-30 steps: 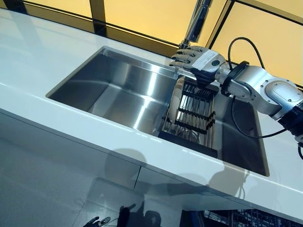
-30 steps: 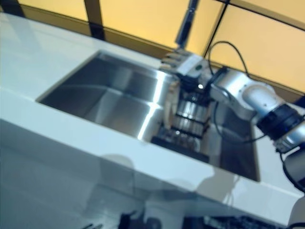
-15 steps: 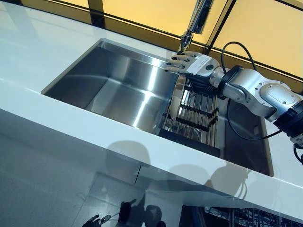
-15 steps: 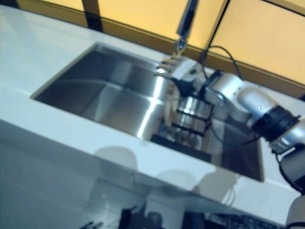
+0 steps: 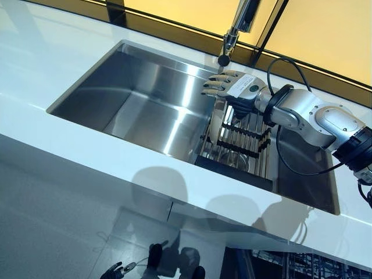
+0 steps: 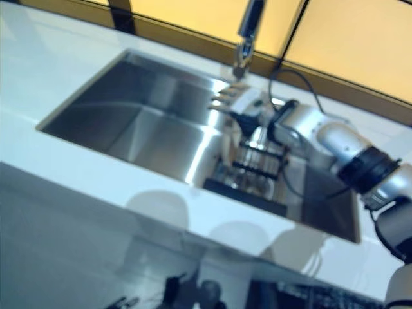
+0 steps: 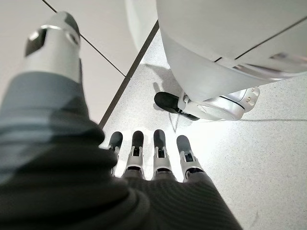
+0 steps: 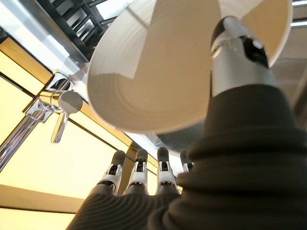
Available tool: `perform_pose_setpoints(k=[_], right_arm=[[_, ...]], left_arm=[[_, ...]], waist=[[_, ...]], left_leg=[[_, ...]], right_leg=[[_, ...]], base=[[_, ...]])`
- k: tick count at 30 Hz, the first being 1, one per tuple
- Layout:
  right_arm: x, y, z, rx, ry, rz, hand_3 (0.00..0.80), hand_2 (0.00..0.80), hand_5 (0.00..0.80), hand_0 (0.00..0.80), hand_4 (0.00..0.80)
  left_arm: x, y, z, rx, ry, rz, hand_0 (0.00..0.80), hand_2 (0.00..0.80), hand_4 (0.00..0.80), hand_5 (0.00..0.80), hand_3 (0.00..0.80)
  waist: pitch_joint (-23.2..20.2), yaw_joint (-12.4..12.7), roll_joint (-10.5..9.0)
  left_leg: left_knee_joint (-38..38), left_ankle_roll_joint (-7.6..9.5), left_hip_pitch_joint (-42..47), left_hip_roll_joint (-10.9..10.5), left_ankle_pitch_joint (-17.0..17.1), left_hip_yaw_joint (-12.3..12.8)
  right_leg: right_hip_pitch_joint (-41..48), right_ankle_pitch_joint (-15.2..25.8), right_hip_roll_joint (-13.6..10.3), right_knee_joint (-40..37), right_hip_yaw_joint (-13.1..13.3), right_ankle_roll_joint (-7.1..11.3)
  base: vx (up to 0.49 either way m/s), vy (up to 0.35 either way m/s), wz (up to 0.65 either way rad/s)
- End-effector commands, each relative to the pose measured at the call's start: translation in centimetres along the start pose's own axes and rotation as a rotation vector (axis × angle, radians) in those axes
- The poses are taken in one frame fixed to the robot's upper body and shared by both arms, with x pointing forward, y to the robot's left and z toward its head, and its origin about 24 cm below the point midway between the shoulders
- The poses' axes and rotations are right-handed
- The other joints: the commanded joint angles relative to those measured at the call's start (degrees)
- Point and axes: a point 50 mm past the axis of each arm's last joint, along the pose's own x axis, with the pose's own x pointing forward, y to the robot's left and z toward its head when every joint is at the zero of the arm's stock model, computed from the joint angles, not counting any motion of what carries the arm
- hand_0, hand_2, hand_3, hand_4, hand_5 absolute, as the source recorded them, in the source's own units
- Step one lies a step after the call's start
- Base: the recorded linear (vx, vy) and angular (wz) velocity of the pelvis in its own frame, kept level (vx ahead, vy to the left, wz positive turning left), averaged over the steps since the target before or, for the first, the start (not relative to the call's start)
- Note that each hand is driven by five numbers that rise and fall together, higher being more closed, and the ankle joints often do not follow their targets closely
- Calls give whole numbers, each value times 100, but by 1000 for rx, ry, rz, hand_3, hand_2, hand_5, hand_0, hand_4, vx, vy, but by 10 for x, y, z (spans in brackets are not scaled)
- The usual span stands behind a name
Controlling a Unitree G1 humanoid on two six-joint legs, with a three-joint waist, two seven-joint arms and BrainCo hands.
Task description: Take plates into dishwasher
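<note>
Reaching over the sink (image 5: 145,87), my right hand (image 5: 232,87) sits above the rim of the plate (image 5: 216,119), which stands on edge at the left side of the black rack (image 5: 241,139) inside the basin. In the right wrist view the fingers (image 8: 139,175) run out straight in a row, slightly apart, and the thumb (image 8: 235,57) stands off on its own with the plate's (image 8: 168,72) pale face between thumb and fingers. Nothing is curled round the plate, so I judge the hand has no hold on it.

My worries from here:

- The plate is upright in the rack slots. If the fingers come down on the rim off-centre, I expect it to tip sideways toward the bare steel beyond the fingertips.
- The faucet (image 5: 241,17) hangs just past the fingertips. Lifting with the hand pitched forward could knock the spout.
- Glazed ceramic is likely slick. A pinch taken only at the rim edge may slip as the plate clears the rack.
- The rack wires lie just under the palm; closing too low could catch a wire with the plate.

My left hand (image 7: 148,158) hangs down by the floor, fingers straight and side by side, holding nothing.
</note>
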Motion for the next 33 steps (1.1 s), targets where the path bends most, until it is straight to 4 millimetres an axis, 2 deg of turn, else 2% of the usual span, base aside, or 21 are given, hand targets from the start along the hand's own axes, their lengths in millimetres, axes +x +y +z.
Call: perform_pose_setpoints(k=[1,6,8,9,33], right_arm=[[-1,-5,1,-68,8,-2,0,0,0,0,0],[0,0,4,-119,-3,29,0,0,0,0,0],[1,0,6,-156,-13,43,565,565,565,565,565],[2,1,6,-194,-20,51,800,800,800,800,800],[-5,3,-16,-322,51,54,800,800,800,800,800]], left_arm=[[4,-3,18,-21,-69,-19,0,0,0,0,0],[4,-4,21,-29,-82,-26,0,0,0,0,0],[4,-5,22,-35,-86,-28,0,0,0,0,0],[5,-5,22,-39,-88,-29,0,0,0,0,0],[4,-3,19,-62,-84,-21,0,0,0,0,0]], waist=[[86,154,-148],[156,177,-137],[174,182,-132],[183,194,-134],[34,124,-190]], left_leg=[[-24,-153,186,133,-358,258],[-24,-158,139,130,-336,250],[-24,-158,121,126,-328,242],[-24,-161,106,124,-323,243],[-24,-162,141,124,-341,309]], right_leg=[[-207,454,-466,0,-78,615],[-247,466,-474,2,-108,616],[-265,470,-476,2,-115,614],[-275,472,-477,3,-128,614],[-267,491,-464,-13,-117,637]], base=[[0,0,0],[-19,4,0],[0,0,0],[0,0,0],[0,0,0]])
